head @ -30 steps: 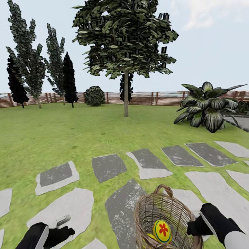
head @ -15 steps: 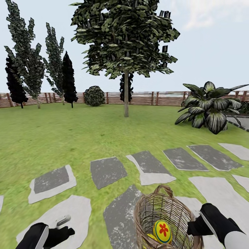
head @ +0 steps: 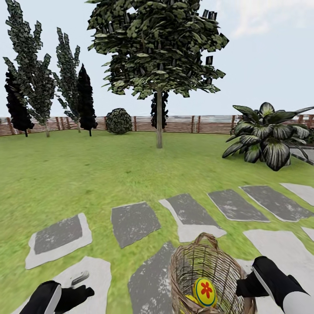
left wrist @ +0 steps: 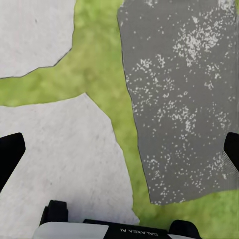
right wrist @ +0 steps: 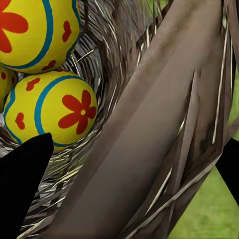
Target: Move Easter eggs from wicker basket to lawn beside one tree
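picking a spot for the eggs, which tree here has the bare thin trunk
The broad-crowned tree mid-lawn, straight ahead; the trees at the far left are narrow and leafy nearly to the ground.

Head cam looks fwd over lawn [head: 87,174]; wrist cams close, only the right showing wicker basket [right wrist: 149,149].

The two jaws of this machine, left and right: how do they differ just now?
The right gripper is shut on the rim of the wicker basket, which holds painted eggs; the left gripper holds nothing, its jaws apart over paving stones and grass. The right sits by the basket's side; the left hangs well clear of it. Both are black and low in the head view.
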### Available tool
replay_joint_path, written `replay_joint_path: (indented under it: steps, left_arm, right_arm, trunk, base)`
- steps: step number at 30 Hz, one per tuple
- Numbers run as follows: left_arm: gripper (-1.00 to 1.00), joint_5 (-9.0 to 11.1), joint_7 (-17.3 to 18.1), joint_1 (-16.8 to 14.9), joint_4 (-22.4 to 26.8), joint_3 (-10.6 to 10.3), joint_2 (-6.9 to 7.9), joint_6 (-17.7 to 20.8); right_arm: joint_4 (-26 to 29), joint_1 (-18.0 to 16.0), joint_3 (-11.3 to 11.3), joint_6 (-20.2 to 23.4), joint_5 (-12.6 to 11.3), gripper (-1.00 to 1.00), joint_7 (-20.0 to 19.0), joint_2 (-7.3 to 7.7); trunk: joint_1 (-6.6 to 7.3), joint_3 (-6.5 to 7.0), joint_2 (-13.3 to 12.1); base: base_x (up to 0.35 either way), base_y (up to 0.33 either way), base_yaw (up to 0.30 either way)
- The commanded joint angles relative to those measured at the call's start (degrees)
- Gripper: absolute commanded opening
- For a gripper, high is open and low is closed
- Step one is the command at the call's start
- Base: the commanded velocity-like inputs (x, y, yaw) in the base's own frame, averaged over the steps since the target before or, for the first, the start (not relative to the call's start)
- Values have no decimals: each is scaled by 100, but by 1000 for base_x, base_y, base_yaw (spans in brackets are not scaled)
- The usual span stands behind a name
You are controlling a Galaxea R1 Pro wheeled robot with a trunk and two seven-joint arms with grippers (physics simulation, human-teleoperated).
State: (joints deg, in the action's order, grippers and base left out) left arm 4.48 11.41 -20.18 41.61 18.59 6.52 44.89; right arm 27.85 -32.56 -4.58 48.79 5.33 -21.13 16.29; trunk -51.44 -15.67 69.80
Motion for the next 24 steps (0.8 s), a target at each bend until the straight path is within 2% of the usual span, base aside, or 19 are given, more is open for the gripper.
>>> replay_joint_path:
  steps: [1, 24]
  left_arm:
    - [100, 45, -7, -4, 5, 13, -1, 37]
    - [100, 44, -7, -4, 4, 13, -1, 37]
  right_arm:
    - [10, -5, -25, 22, 1, -100, -49, 6]
    - [10, -5, -25, 20, -4, -100, -49, 6]
  trunk:
    - [-4, -7, 4]
    - [-4, -7, 4]
  base:
    - [337, 0, 0]
    - [337, 0, 0]
